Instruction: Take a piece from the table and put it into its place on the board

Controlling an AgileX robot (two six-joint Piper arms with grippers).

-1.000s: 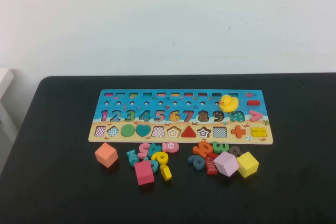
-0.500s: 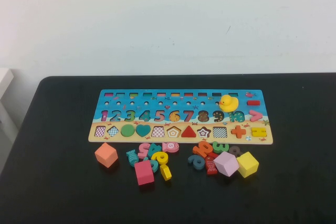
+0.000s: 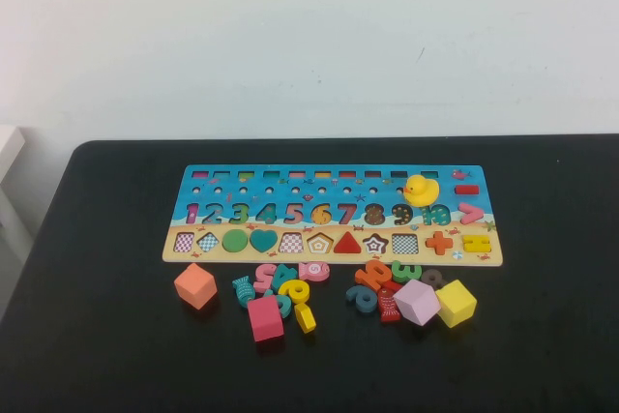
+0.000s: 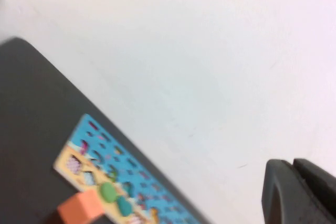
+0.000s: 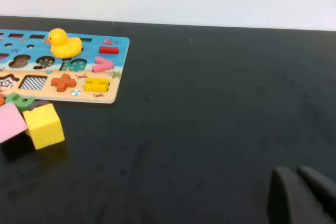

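The board (image 3: 332, 212) lies across the middle of the black table (image 3: 106, 355). Its pentagon recess (image 3: 320, 242) has a pentagon outline on its base and sits in the tan shape row, left of the red triangle. A small flat yellow piece (image 3: 306, 317) lies in the loose pile in front of the board, beside the pink cube (image 3: 264, 318). Neither arm shows in the high view. My left gripper (image 4: 292, 164) is shut and empty, high above the table's left side. My right gripper (image 5: 296, 171) is shut and empty, well above bare table right of the board (image 5: 79, 77).
Loose number pieces lie in front of the board, with an orange cube (image 3: 195, 285), a lilac cube (image 3: 417, 301) and a larger yellow cube (image 3: 456, 303). A yellow duck (image 3: 420, 190) stands on the board. A star recess (image 3: 375, 243) is right of the triangle. A white wall stands behind.
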